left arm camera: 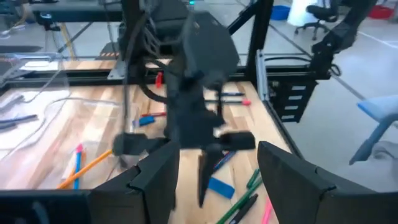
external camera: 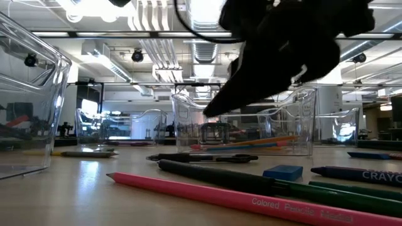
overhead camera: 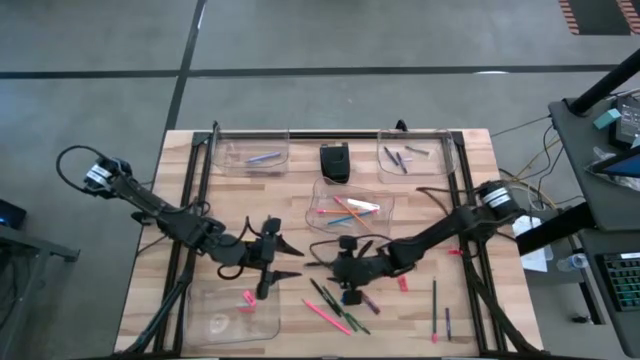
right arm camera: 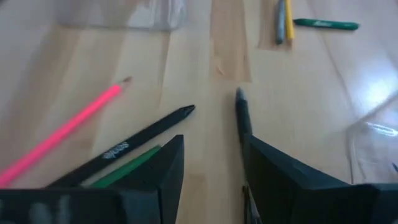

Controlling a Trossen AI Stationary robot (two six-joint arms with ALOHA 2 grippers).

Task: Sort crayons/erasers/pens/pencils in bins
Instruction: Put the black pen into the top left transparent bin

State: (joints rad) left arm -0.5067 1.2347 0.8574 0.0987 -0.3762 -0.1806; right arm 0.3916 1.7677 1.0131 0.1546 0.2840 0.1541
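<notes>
Several pencils already lie in the middle bin [overhead camera: 322, 190]; many sticks and a blue eraser [overhead camera: 351, 297] remain nearby on the desk [overhead camera: 180, 170]. Right pincer [overhead camera: 345, 272] spread, empty; left pincer [overhead camera: 268, 268] spread.

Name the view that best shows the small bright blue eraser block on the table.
The low view: the small bright blue eraser block lies sharp and unobstructed among the sticks. The left wrist view shows it blurred, the high view mostly hidden under the right gripper, the right wrist view not at all.
</notes>
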